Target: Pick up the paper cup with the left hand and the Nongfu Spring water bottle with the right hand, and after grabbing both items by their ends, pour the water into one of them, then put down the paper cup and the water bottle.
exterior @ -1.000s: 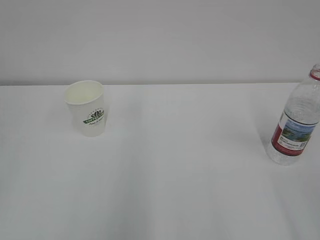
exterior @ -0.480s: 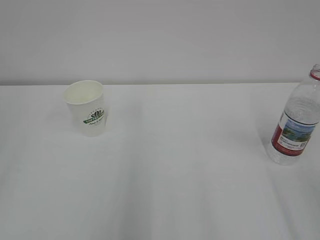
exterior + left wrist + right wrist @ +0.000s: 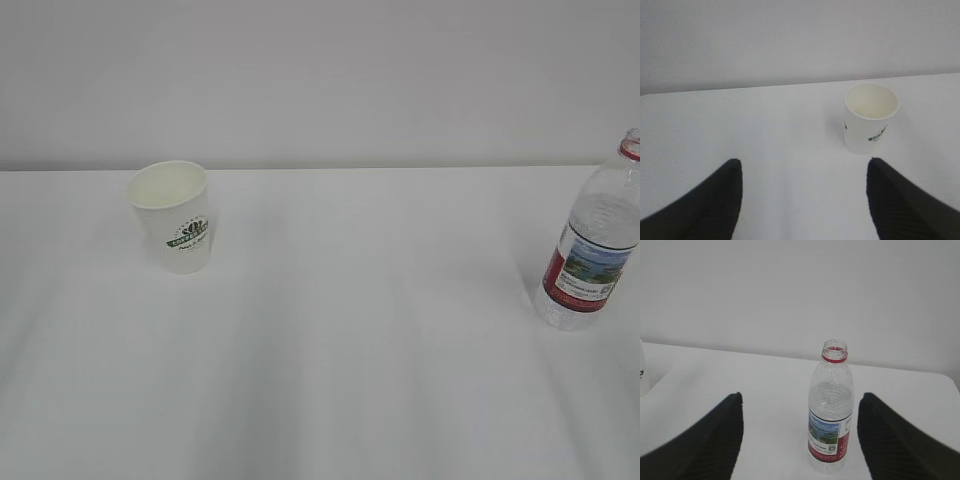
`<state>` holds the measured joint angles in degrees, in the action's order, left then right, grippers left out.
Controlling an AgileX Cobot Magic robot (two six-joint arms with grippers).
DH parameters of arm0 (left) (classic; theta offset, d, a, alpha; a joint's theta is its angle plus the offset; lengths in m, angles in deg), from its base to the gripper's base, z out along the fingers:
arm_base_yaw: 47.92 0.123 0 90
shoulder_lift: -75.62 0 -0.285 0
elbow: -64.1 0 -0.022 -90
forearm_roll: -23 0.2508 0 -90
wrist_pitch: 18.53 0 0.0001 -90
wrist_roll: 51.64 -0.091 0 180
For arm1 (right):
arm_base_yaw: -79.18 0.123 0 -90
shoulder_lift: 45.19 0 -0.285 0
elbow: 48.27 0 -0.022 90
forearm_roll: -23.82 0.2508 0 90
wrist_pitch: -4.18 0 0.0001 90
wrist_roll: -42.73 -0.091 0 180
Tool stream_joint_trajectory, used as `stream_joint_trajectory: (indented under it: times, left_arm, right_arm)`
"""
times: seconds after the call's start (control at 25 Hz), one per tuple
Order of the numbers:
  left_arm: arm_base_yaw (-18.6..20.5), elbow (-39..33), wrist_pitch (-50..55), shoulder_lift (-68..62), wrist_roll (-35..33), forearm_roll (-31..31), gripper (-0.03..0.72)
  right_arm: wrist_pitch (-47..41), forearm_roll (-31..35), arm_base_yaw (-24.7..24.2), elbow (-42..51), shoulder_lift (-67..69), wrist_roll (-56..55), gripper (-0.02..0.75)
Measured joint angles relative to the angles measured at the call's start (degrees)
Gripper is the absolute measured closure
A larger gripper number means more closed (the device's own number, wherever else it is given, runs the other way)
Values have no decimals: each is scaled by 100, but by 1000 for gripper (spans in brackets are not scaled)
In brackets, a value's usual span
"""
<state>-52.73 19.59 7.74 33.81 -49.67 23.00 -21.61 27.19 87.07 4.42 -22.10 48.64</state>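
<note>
Stood empty-handed, left hand (image 3: 802,200) and right hand (image 3: 800,437) both wide open; judged paper cup (image 3: 870,118) light, crushable, gripped low; uncapped bottle (image 3: 830,412) slick, gripped mid-body.

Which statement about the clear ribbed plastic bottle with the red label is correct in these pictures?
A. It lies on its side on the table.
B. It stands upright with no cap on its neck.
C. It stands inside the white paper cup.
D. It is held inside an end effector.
B: the clear ribbed plastic bottle with the red label stands upright on the white table, its mouth open above the red neck ring.
</note>
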Motion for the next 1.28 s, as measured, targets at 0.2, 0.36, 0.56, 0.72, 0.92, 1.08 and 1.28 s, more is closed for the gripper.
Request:
stream_joint_trajectory:
  times: [0.2,0.36,0.56,0.72,0.92,1.08,1.28]
  left_arm:
    - [0,0,-373,-475,0,126,129]
    - [0,0,-686,-807,0,190,136]
    - [0,-119,-1310,-1178,0,204,139]
    - [0,-498,-2000,-1361,0,204,144]
    - [0,-964,-2874,-1511,0,191,150]
    - [0,-1147,-3399,-1821,0,182,154]
    - [0,-1197,-3802,-2634,0,-218,158]
  right_arm:
    - [265,0,0,245,10,11,201]
    - [547,0,0,374,10,11,202]
    - [881,0,0,470,60,20,202]
    - [1116,0,0,533,372,20,202]
    - [1555,0,0,533,978,20,202]
    - [1963,0,0,533,1481,20,202]
    - [2411,0,0,533,2266,20,203]
